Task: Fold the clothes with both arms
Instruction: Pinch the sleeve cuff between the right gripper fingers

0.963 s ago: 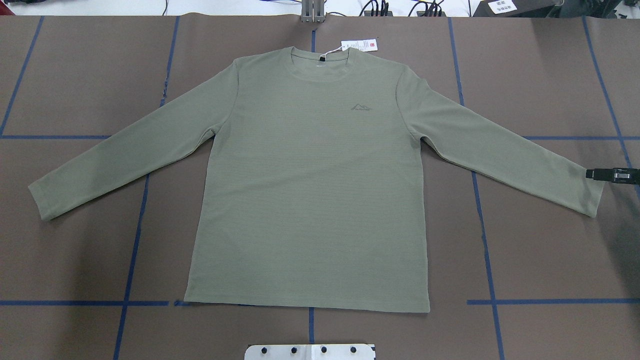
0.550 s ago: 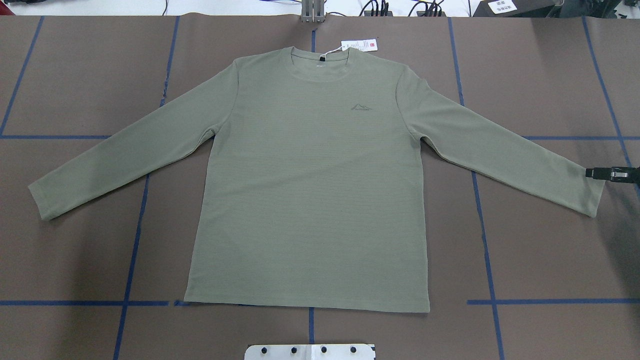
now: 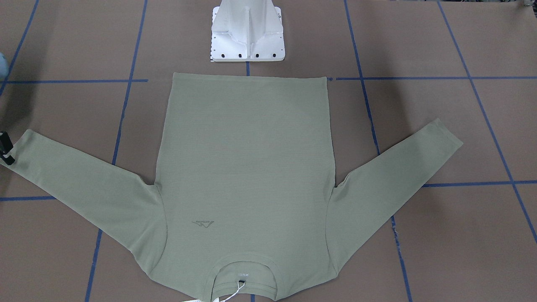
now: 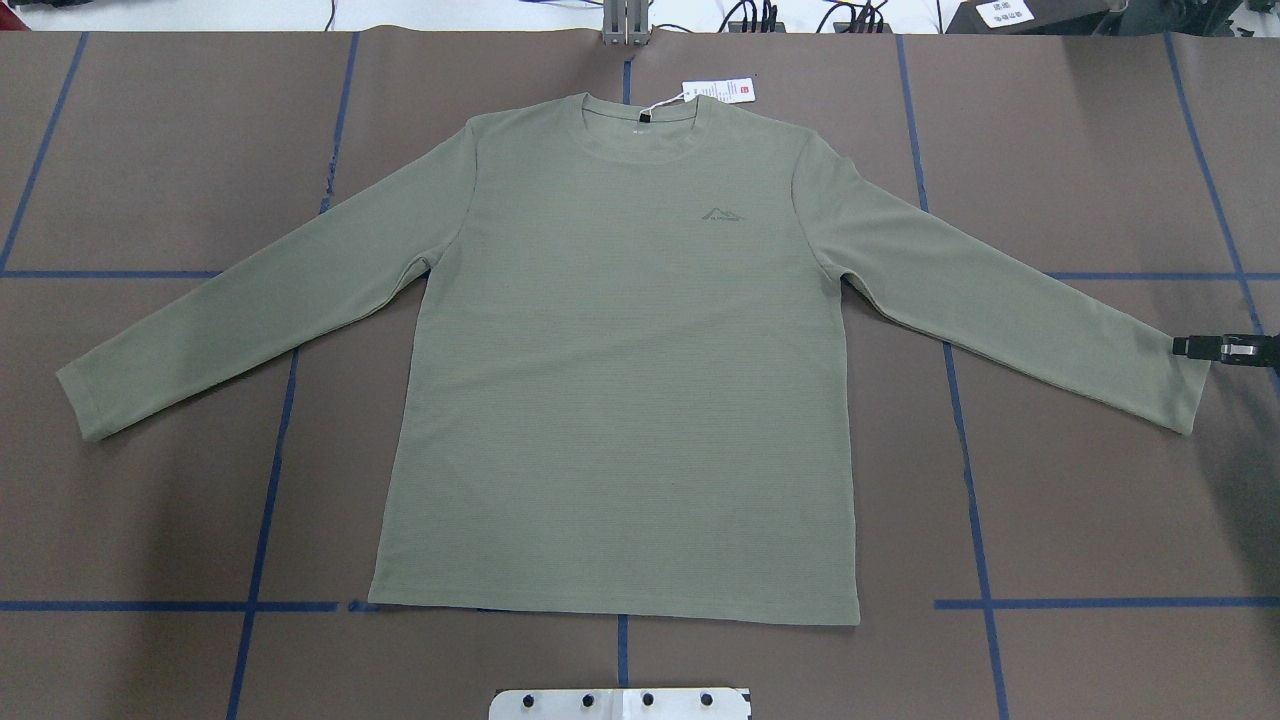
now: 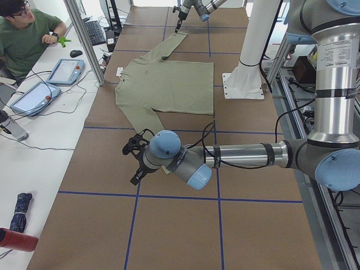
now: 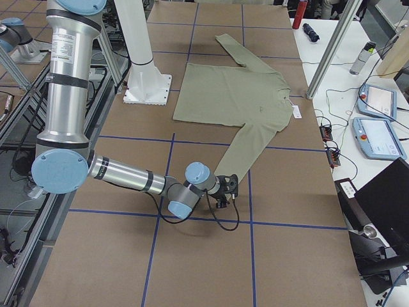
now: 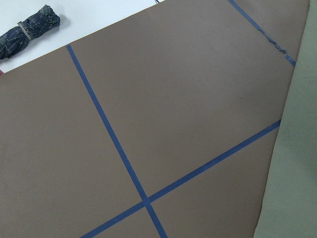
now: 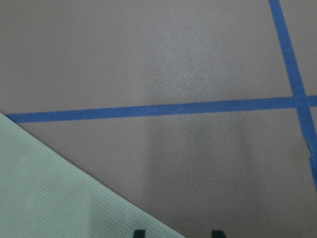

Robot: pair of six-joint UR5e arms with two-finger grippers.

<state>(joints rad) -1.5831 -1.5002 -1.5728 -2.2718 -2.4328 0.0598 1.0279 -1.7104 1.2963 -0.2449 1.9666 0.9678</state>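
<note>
Two black fingertips [image 8: 139, 233] of the right gripper [image 8: 178, 234] are showing at the bottom of the right wrist view. They are standing apart, with the shirt's edge and matte brown table covering [image 8: 148, 59] between them. The finely ribbed sage-green shirt [image 8: 54, 193] is filling the lower-left corner, its edge running between the tips. Overhead, the shirt is lying flat, front up, sleeves angling outward, a white hang tag [image 4: 718, 90] beside the collar, and the right gripper is sitting at one cuff. In the left side view, the left gripper [image 5: 135, 163] is hanging near the other cuff; whether its fingers are spread cannot be told. Its wrist view is showing the shirt's edge beside blue tape lines [image 7: 114, 141].
</note>
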